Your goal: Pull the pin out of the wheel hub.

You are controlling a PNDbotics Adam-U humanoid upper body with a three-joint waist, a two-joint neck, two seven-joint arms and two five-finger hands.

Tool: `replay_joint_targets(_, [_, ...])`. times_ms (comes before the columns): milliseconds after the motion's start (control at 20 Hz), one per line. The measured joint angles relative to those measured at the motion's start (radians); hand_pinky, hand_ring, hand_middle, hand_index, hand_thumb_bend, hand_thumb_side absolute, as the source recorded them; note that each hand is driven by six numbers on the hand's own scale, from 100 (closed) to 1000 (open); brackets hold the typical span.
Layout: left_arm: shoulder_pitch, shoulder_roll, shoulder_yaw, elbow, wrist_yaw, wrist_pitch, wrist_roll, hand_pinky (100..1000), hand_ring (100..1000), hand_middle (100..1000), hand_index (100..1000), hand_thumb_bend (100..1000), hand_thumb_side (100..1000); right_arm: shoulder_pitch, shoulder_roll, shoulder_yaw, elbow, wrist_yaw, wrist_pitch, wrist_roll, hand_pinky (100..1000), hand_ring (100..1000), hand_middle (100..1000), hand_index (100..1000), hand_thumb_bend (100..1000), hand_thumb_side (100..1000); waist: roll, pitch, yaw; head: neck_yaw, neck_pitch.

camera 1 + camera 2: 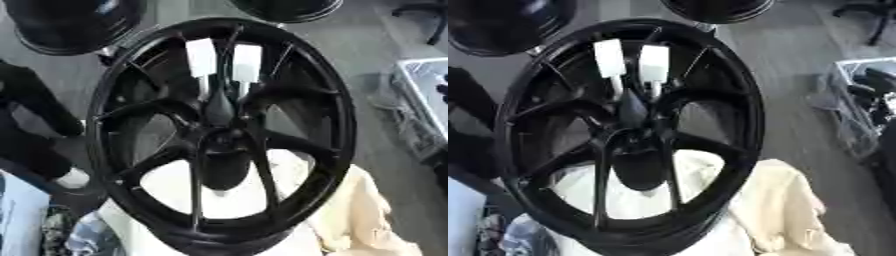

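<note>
Wheel hub (223,137): a black multi-spoke alloy wheel, seen face-on and filling the middle of both views, its rim tilted so that the top leans toward the view's right. The spokes are gathered at a dark central boss, where a narrow dark form rises from the centre toward the top of the wheel. Pin: whether any of the forms seen at the hub is one cannot be told. Two white rectangular pieces, side by side, are seen in front of the upper part of the wheel, each on a thin pale stem running down toward the boss; in the right eye view they are shown clear of the spokes, while in the left eye view a spoke runs up between them. Robot hands: none is identified in either view, so their state cannot be reported. Cream cloth (785,200): lies under and beside the lower right of the wheel, with a white surface visible through the lower spoke gaps. Further black wheels (74,22) are seen at the upper left and top edge. Grey floor (376,45): behind the wheel. A pale bin (859,100) holding dark items is shown at the right edge, more fully in the right eye view.
</note>
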Motion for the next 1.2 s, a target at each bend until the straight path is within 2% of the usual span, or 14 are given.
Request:
replay_joint_targets(200, [0.0, 0.0, -0.003, 0.0, 0.0, 0.001, -0.001, 655, 645, 613, 715, 149, 802, 0.0, -0.012, 0.0, -0.003, -0.003, -0.008, -0.002, 1000, 891, 837, 874, 100, 606, 0.001, 0.0, -0.006, -0.002, -0.002])
replay_joint_targets(250, [0.0, 0.0, -0.004, 0.0, 0.0, 0.001, -0.001, 655, 645, 613, 715, 132, 832, 0.001, -0.018, 0.0, -0.005, -0.004, -0.01, -0.004, 1000, 899, 844, 879, 100, 659, 0.003, 0.0, -0.008, -0.004, -0.005])
replay_joint_targets(300, [0.0, 0.0, -0.005, 0.0, 0.0, 0.001, -0.001, 654, 645, 613, 715, 148, 803, 0.001, -0.023, -0.001, -0.007, -0.004, -0.013, -0.007, 1000, 906, 851, 883, 100, 608, 0.004, 0.0, -0.009, -0.005, -0.008])
replay_joint_targets(550, [0.001, 0.001, -0.005, 0.0, 0.0, 0.002, -0.001, 654, 644, 612, 714, 148, 804, 0.008, -0.086, -0.005, -0.033, -0.001, -0.038, -0.003, 1000, 960, 903, 919, 100, 605, 0.003, 0.0, -0.01, -0.008, -0.016])
replay_joint_targets(800, [0.003, 0.001, -0.005, 0.0, 0.0, 0.003, 0.001, 653, 644, 612, 714, 146, 802, -0.011, -0.219, 0.005, -0.069, -0.013, -0.102, 0.015, 1000, 957, 903, 917, 100, 547, -0.001, 0.0, -0.008, -0.009, -0.016])
replay_joint_targets(1100, [0.008, 0.011, -0.005, 0.0, -0.002, 0.004, 0.001, 652, 643, 612, 714, 144, 803, -0.053, -0.439, 0.046, -0.13, -0.063, -0.243, -0.012, 1000, 930, 878, 902, 100, 493, -0.014, 0.0, -0.006, -0.013, -0.016])
replay_joint_targets(1200, [0.009, 0.017, -0.006, 0.0, -0.003, 0.004, 0.001, 651, 643, 611, 713, 142, 804, -0.076, -0.524, 0.072, -0.136, -0.083, -0.297, -0.014, 1000, 921, 869, 896, 100, 445, -0.018, 0.0, -0.006, -0.013, -0.016])
